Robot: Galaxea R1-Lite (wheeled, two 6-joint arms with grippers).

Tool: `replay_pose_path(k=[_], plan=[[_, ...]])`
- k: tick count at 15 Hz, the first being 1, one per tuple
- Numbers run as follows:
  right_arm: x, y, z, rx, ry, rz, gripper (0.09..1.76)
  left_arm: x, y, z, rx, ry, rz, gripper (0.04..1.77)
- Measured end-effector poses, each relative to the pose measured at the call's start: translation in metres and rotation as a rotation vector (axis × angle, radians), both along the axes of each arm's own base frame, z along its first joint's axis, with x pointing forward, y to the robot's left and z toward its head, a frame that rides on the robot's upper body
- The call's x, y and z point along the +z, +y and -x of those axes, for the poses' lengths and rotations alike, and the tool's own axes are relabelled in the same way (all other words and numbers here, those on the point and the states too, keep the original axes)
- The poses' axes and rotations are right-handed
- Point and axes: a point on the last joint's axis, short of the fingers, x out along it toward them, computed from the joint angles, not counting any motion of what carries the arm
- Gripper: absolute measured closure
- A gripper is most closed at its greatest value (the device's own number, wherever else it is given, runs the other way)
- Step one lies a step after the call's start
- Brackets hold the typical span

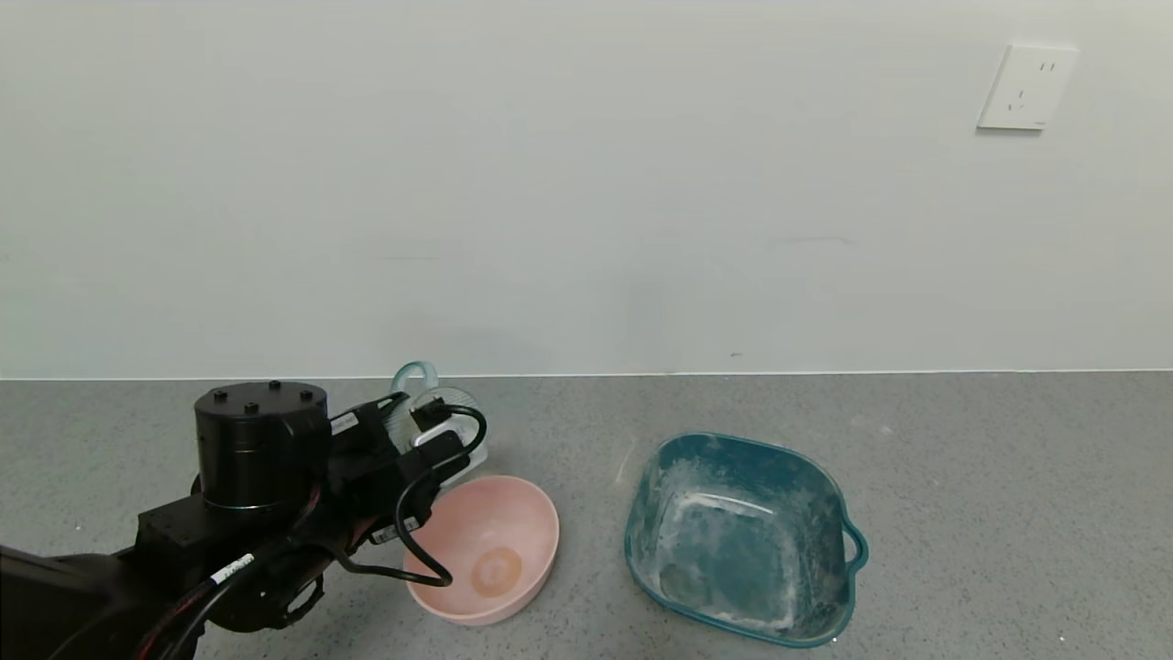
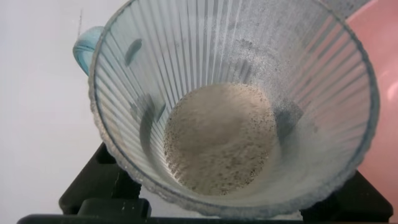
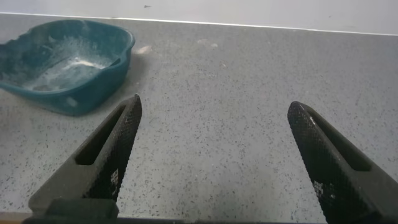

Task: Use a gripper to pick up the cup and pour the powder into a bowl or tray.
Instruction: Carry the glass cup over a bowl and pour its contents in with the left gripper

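The light is bright and soft everywhere. The bowl (image 1: pixel 495 550) and tray (image 1: pixel 829 500) drop small dim shadows on the floor (image 1: pixel 962 513). The wall (image 1: pixel 586 183) looks plain, with no glare. The cup (image 2: pixel 186 56) looks fuzzy up close.

left arm (image 1: pixel 183 541): black | bolted cylindrical wrist | looping black cables | white labels

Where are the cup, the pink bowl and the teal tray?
cup (image 2: pixel 323 118), left wrist view, ribbed inner wall.
pink bowl (image 1: pixel 527 522), head view, inner wall.
teal tray (image 1: pixel 733 458), head view, far inner wall.
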Motion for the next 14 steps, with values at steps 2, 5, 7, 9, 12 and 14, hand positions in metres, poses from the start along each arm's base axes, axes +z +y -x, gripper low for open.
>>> replay_pose_path(k=[2, 5, 7, 9, 12, 14], plan=[[0.0, 0.0, 0.0, 0.0, 0.0, 0.0, 0.14, -0.0016, 0.0005, 0.0011, -0.013, 0.004, -0.042, 0.5], [0.0, 0.0, 0.0, 0.0, 0.0, 0.0, 0.14, -0.0034, 0.0014, 0.0022, -0.04, 0.006, -0.131, 0.5], [0.0, 0.0, 0.0, 0.0, 0.0, 0.0, 0.14, -0.0052, 0.0022, 0.0035, -0.047, 0.01, -0.183, 0.5], [0.0, 0.0, 0.0, 0.0, 0.0, 0.0, 0.14, -0.0056, 0.0027, 0.0038, -0.047, 0.009, -0.231, 0.5], [0.0, 0.0, 0.0, 0.0, 0.0, 0.0, 0.14, -0.0061, 0.0034, 0.0039, -0.043, 0.011, -0.304, 0.5], [0.0, 0.0, 0.0, 0.0, 0.0, 0.0, 0.14, -0.0069, 0.0034, 0.0036, -0.037, 0.014, -0.339, 0.5]])
